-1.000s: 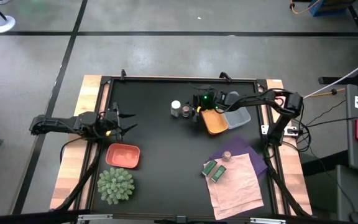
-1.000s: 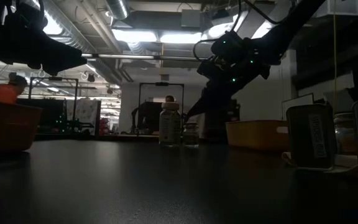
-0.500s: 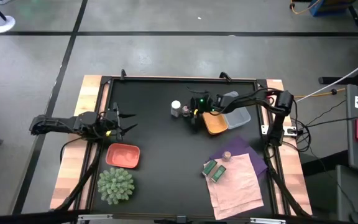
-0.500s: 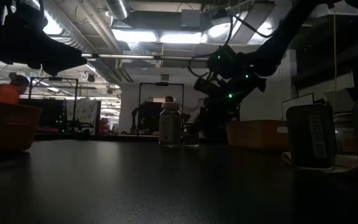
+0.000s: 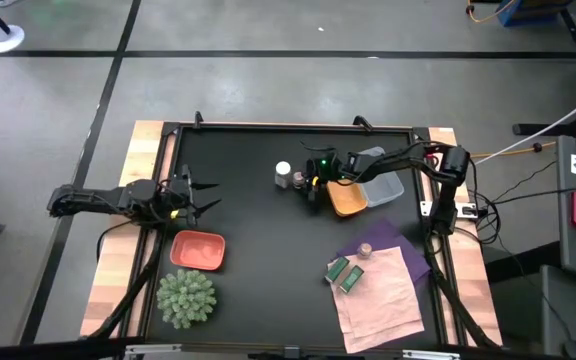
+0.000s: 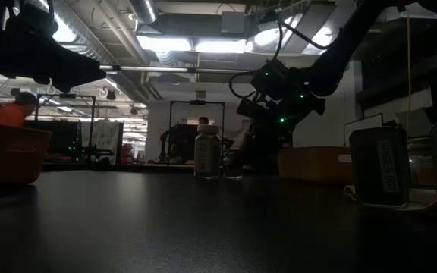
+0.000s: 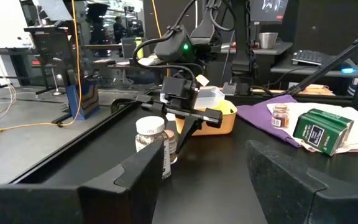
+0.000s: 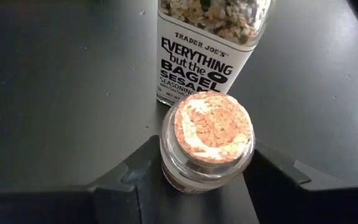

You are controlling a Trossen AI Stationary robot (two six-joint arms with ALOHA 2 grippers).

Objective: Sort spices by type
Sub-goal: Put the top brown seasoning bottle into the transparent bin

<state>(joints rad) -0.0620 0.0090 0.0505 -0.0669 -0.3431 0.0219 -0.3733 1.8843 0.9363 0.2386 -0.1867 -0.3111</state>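
Note:
Two spice jars stand side by side at the table's far middle: a white-capped seasoning jar (image 5: 283, 174) (image 8: 207, 50) and a small cork-topped jar (image 8: 207, 134) (image 7: 171, 144). My right gripper (image 5: 309, 184) (image 8: 207, 180) is shut on the small jar. Another small jar (image 5: 365, 250) and two green packets (image 5: 344, 274) rest on cloths at the near right. My left gripper (image 5: 196, 197) (image 7: 204, 177) hangs open at the table's left, level, with nothing between its fingers. My right gripper pinches the small jar's glass body (image 8: 166, 163), below the cork, between its two fingers. The fingers (image 8: 138, 174) slant down from the table's right side. The jar stands upright on the table, close against the white-capped jar.
An orange tray (image 5: 346, 198) and a clear tray (image 5: 386, 188) lie right behind my right gripper. A salmon-red tray (image 5: 198, 249) and a green spiky plant ball (image 5: 187, 296) sit near left. Purple and pinkish cloths (image 5: 383, 300) cover the near right corner.
My right gripper has come down to the small jar beside the white-capped jar. Both jars have stayed where they were.

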